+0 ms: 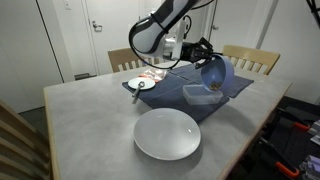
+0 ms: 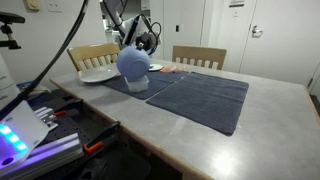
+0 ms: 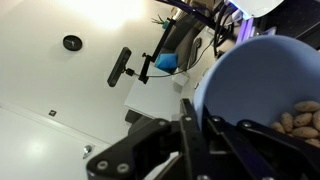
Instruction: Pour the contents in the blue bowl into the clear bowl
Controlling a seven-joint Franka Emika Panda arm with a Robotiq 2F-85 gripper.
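The gripper (image 1: pixel 207 60) is clamped on the rim of the blue bowl (image 1: pixel 219 73) and holds it in the air, tipped steeply on its side just above the clear bowl (image 1: pixel 200 97), which stands on a dark blue cloth (image 1: pixel 165 95). In an exterior view the blue bowl (image 2: pixel 133 64) shows its rounded underside, with the clear bowl (image 2: pixel 139 87) right beneath it; whether the two touch cannot be told. In the wrist view the blue bowl (image 3: pixel 255 85) fills the right side, a dark finger (image 3: pixel 192 135) sits at its rim, and the contents (image 3: pixel 300 122), tan-brown nut-like bits, lie heaped against its inner wall at the right edge. Whether any bits lie in the clear bowl is too small to tell. The cloth is spread on a grey table (image 1: pixel 90 120); a large white plate (image 1: pixel 167 134) sits on the bare tabletop near the clear bowl, and a small white saucer (image 1: pixel 140 82) rests at a corner of the cloth, apart from both bowls
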